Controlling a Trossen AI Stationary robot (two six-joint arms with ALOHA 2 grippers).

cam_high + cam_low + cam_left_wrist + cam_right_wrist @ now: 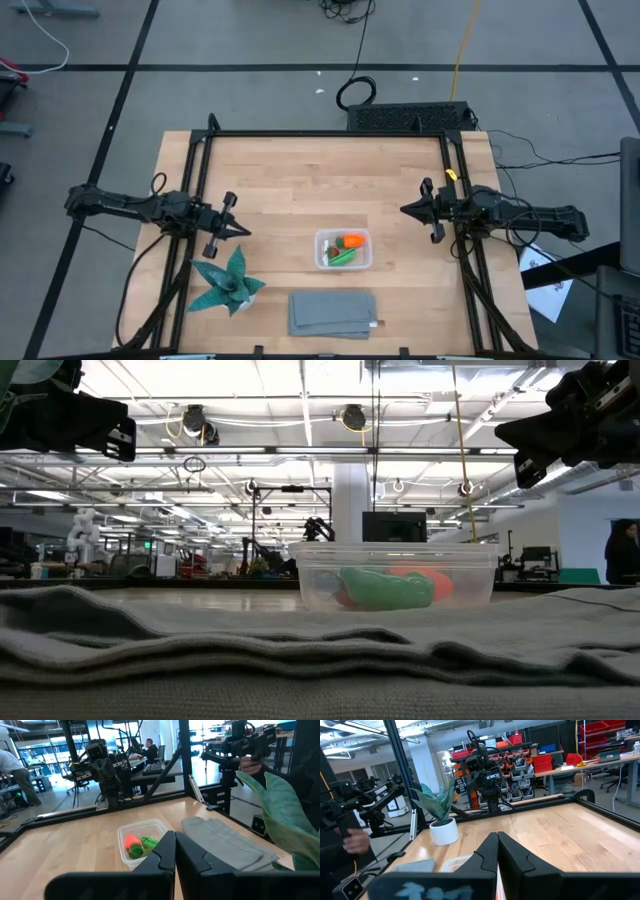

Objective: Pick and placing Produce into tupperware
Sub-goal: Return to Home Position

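The clear tupperware (343, 250) sits on the wood table, a little right of centre and about midway between front and back. Inside it lie the green pod (343, 257) and the orange carrot piece (352, 241); the low view shows the pod (385, 590) with orange-red (418, 574) behind it. The red strawberry piece shows at the left end of the pod. My left gripper (246, 230) hovers shut at the table's left, above the surface. My right gripper (403, 209) hovers shut at the right. In the left wrist view the tupperware (142, 842) lies beyond the shut fingers (175, 851).
A teal spiky plant in a white pot (228, 285) stands at the front left, close under my left gripper. A folded grey cloth (333, 313) lies at the near edge before the tupperware. A black frame (330, 134) borders the table. People show in the room beyond.
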